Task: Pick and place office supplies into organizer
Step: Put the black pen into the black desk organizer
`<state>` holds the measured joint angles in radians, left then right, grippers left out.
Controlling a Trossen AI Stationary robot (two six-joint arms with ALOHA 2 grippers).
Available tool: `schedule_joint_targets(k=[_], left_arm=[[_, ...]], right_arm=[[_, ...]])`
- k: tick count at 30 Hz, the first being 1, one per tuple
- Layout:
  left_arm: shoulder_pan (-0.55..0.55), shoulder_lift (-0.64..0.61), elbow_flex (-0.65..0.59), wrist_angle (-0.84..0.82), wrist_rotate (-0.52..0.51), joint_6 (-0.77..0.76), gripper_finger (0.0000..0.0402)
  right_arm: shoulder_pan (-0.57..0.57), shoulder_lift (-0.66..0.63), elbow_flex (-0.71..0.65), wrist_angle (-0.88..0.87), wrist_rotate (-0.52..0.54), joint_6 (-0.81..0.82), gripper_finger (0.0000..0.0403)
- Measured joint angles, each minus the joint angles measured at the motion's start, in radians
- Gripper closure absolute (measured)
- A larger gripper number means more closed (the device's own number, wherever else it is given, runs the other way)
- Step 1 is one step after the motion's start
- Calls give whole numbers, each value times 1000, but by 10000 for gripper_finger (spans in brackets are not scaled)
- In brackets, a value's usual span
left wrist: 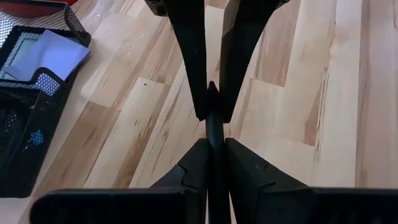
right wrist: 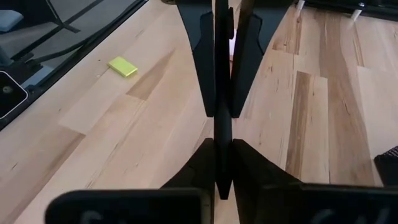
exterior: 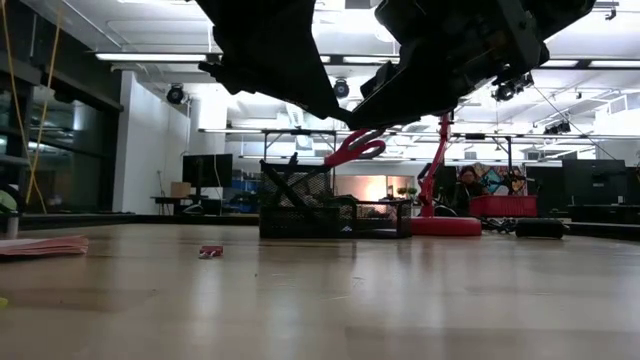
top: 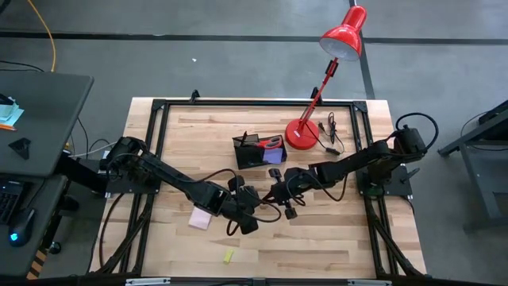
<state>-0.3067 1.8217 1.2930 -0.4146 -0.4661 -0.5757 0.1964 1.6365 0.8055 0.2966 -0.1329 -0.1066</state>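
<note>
Wooden slats forming the surface point(top: 317, 246), with both arms meeting at its middle. Left pincer point(left wrist: 211, 121) and right pincer point(right wrist: 222, 127) are each clamping shut on the same slim black pen point(left wrist: 214, 143), held between them above the boards. Being light, stiff and smooth, the pen is likely pivoting easily if pinched off-centre; mid-barrel is the safer hold. Organizer point(top: 258, 151) is standing just beyond, beside the red lamp point(top: 305, 131); pink pad point(top: 200, 218) and yellow piece point(top: 228, 256) are lying loose
</note>
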Motion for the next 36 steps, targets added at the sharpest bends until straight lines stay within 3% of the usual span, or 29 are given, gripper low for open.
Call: schedule_joint_targets(k=[4,14,19,23,25,31,36], left_arm=[[-1,0,0,-6,-24,-1,359],[-24,-36,0,2,-123,3,282],[-105,-98,1,2,-306,5,265],[-206,-126,-4,-8,-513,-4,262],[-254,-139,-23,-1,-561,-2,263],[-370,-148,-83,100,-540,25,277],[-497,-148,-196,464,-412,248,297]], right_arm=[[-1,0,0,1,23,12,379],[-4,0,0,4,58,23,388],[-6,0,-3,10,89,32,387],[-7,0,-4,29,91,38,389],[-5,0,-4,42,90,39,388],[14,0,-4,112,88,30,388],[14,0,-4,142,88,24,387]])
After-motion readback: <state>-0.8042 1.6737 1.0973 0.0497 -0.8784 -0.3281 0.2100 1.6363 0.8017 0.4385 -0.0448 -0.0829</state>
